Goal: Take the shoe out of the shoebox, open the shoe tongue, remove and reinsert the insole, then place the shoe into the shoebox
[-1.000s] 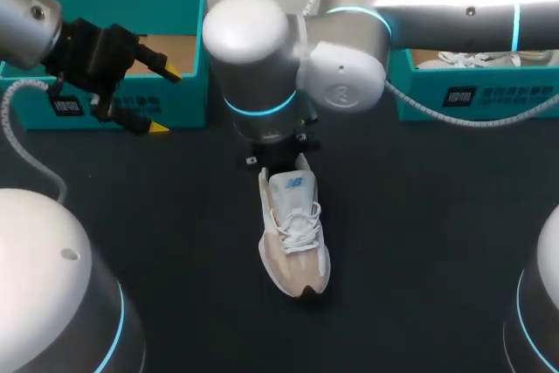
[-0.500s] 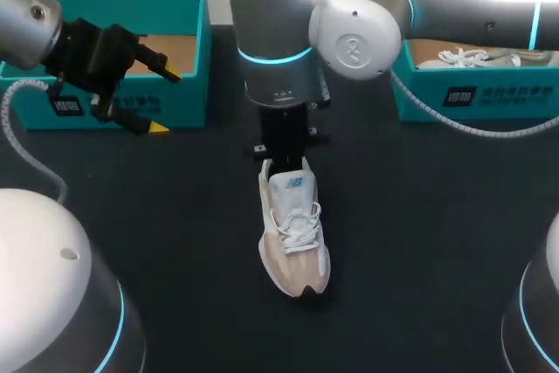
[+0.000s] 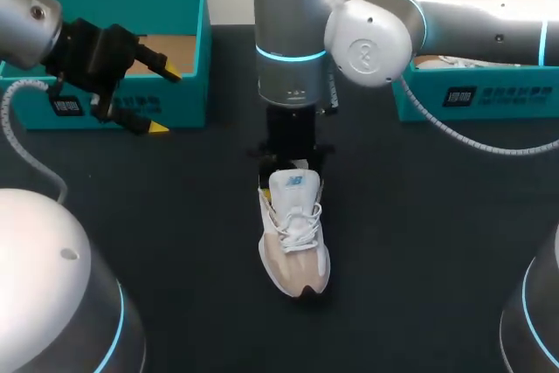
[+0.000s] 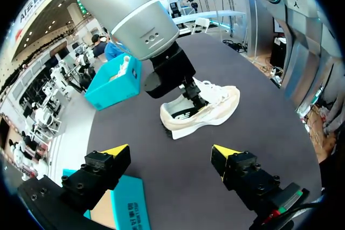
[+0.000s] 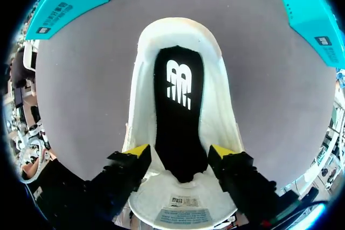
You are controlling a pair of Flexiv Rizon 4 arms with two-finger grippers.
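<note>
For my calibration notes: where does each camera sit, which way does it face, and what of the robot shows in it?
Head view: above and behind the robot, looking down on the table; the left gripper is by the left shoebox, the right gripper over the shoe.
Left wrist view: on the left wrist, looking across the table at the shoe; shows the open left gripper and the right arm.
Right wrist view: on the right wrist, looking down into the shoe at the black insole; shows the right gripper.
Shared: all three see the shoe.
</note>
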